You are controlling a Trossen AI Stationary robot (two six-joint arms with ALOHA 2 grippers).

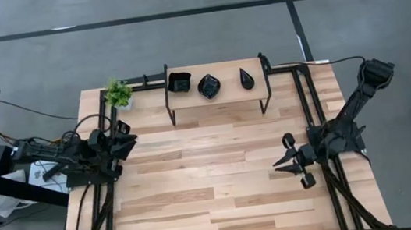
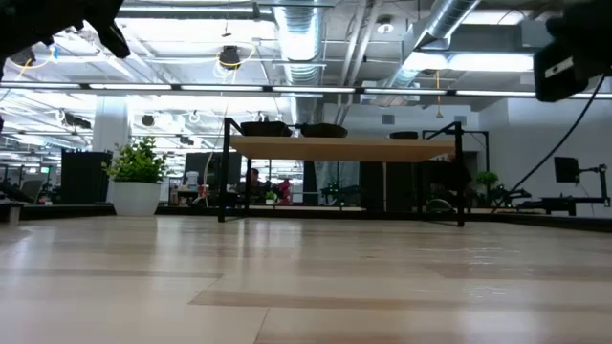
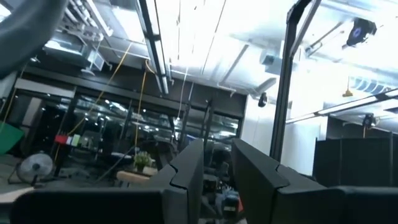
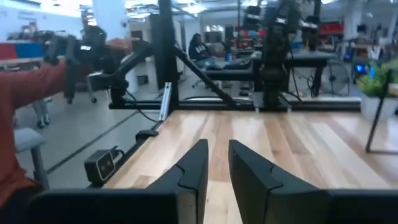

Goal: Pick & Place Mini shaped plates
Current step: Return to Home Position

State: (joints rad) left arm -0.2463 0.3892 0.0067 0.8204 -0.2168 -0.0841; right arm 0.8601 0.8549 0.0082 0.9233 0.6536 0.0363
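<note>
Left gripper (image 3: 217,180) jaws slightly parted, holding nothing, right gripper (image 4: 217,177) jaws likewise, above bare table (image 1: 224,199).

Open-plan lab, exposed ducts (image 2: 449,24) (robot rigs)

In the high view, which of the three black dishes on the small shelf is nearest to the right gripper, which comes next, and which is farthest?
Measured from the right gripper, by the table's right edge:
1. Teardrop dish, at the shelf's right end.
2. Rounded dish, in the middle of the shelf.
3. Square dish, at the shelf's left end, closest to the potted plant.
</note>
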